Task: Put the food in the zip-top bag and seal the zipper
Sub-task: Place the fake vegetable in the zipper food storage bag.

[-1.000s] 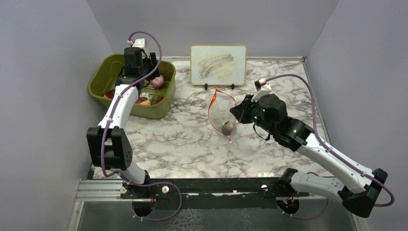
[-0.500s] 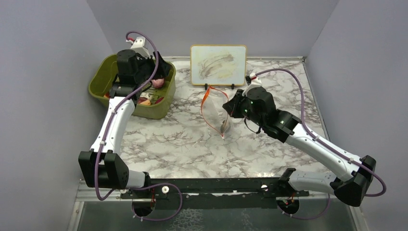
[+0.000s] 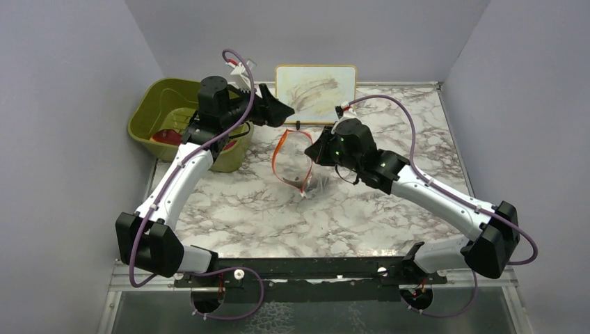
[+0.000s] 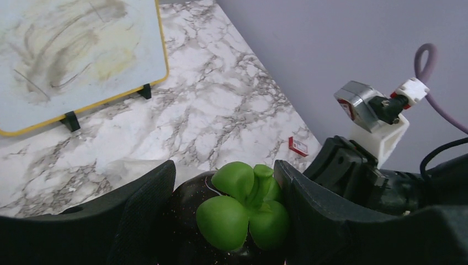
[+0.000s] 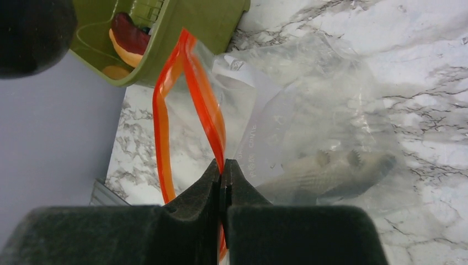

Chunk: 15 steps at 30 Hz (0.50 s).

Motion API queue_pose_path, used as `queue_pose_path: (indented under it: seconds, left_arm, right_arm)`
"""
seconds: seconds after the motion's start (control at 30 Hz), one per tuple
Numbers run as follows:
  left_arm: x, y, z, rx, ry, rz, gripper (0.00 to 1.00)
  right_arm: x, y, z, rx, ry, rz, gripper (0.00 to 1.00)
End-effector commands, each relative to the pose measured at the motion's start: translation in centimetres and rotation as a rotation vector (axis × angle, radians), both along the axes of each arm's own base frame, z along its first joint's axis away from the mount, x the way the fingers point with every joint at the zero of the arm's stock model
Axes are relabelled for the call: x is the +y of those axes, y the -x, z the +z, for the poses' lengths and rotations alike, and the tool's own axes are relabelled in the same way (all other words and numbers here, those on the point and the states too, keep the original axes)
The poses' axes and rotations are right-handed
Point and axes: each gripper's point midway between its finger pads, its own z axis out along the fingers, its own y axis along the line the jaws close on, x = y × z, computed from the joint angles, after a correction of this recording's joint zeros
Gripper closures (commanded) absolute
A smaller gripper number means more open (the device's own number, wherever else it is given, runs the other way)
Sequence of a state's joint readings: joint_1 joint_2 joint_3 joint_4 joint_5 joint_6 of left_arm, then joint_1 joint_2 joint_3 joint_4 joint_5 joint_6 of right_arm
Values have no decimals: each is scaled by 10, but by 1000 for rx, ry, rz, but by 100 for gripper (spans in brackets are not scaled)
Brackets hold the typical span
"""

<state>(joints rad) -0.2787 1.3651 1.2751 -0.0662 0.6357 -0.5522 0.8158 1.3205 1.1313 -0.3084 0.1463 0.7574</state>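
Mid-table: bag (image 5: 309,110) with its mouth up and gaping, one grey piece (image 5: 325,174) inside. The right gripper (image 5: 222,168) is clamped on one side of the zipper (image 5: 201,94), about midway along, holding the mouth up. The film looks thin, floppy and slick, and likely collapses if dropped, so the stiffer orange-red strip is the place to grip. Further back, the left gripper (image 4: 223,176) grasps a dark purple piece (image 4: 232,215) with a green top. It looks light and rigid, and hovers just past the bag mouth. The hot dog (image 5: 129,41) lies in the bin (image 3: 149,104).
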Motion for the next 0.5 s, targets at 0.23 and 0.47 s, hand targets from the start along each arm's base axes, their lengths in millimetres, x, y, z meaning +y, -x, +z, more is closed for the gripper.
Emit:
queue_pose_path:
  seconds: [0.23, 0.47]
  left_arm:
    - [-22, 37, 15, 42, 112, -117, 73]
    - [-25, 40, -15, 103, 175, -107, 73]
  right_arm:
    - [10, -16, 28, -32, -94, -52, 99]
    - [16, -16, 39, -40, -142, -36, 99]
